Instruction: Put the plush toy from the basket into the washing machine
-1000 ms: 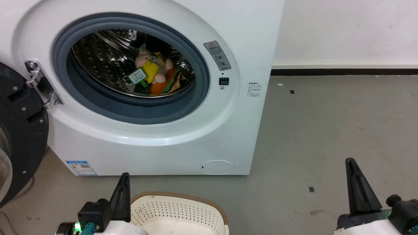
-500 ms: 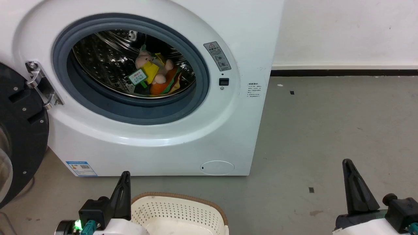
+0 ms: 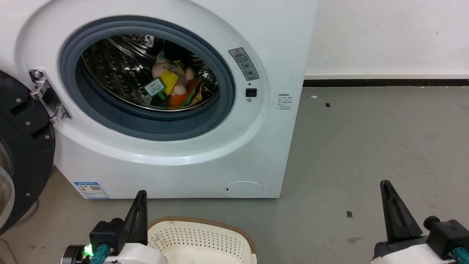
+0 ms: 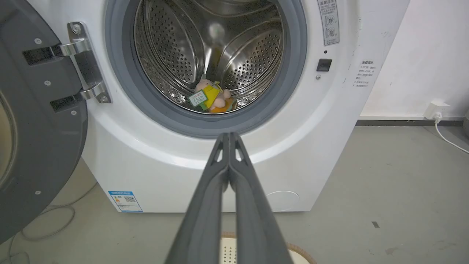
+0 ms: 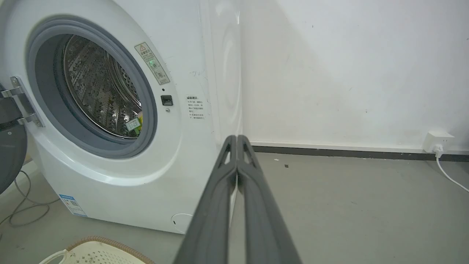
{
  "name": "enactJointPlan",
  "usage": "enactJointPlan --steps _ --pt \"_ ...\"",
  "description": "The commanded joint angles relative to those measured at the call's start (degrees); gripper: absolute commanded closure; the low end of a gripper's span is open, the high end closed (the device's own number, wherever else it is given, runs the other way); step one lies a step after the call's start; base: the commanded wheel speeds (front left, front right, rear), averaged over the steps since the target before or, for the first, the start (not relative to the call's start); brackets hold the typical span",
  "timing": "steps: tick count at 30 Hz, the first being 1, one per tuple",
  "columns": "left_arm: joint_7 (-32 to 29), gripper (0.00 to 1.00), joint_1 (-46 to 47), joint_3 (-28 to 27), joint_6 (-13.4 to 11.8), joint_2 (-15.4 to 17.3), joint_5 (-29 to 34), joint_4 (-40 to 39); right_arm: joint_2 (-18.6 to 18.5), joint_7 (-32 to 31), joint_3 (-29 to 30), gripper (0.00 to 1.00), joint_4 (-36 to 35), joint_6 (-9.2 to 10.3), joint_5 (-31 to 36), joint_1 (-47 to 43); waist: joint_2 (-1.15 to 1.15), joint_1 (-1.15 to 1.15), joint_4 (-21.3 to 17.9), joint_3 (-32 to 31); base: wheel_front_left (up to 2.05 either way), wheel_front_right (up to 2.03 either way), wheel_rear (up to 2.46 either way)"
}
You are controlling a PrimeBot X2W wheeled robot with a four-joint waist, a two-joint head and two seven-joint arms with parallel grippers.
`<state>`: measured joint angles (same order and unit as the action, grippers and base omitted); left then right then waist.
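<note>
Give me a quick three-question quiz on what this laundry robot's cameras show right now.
1. True or false: the plush toy lies inside the drum of the washing machine.
2. The left arm's fingers are: A) spread wide, B) shut together and empty, C) shut on the toy.
3. Fill in: the machine's black door stands ___.

Key: 1 true; 2 B; 3 open.

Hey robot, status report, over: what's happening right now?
Left tool shut, empty. Right tool shut, empty. Plush toy inside washing machine. Door open.
</note>
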<state>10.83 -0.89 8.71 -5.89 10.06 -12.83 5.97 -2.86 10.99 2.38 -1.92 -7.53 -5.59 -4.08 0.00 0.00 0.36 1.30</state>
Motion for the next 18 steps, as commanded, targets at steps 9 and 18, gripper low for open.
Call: enactJointPlan --steps 9,18 --pt "-1.3 1.0 0.3 -1.1 0.7 -0.9 1.9 -1.0 0.0 -1.4 -0.4 1.0 0.4 0.01 0.7 1.3 0.0 0.0 0.0 -0.1 0.0 0.0 0.0" --pt "-2.4 1.0 0.4 -2.0 1.3 -1.6 3.1 -1.5 0.0 -2.5 -0.6 1.0 0.6 0.02 1.2 1.6 0.0 0.0 -0.1 -0.3 0.0 0.0 0.0"
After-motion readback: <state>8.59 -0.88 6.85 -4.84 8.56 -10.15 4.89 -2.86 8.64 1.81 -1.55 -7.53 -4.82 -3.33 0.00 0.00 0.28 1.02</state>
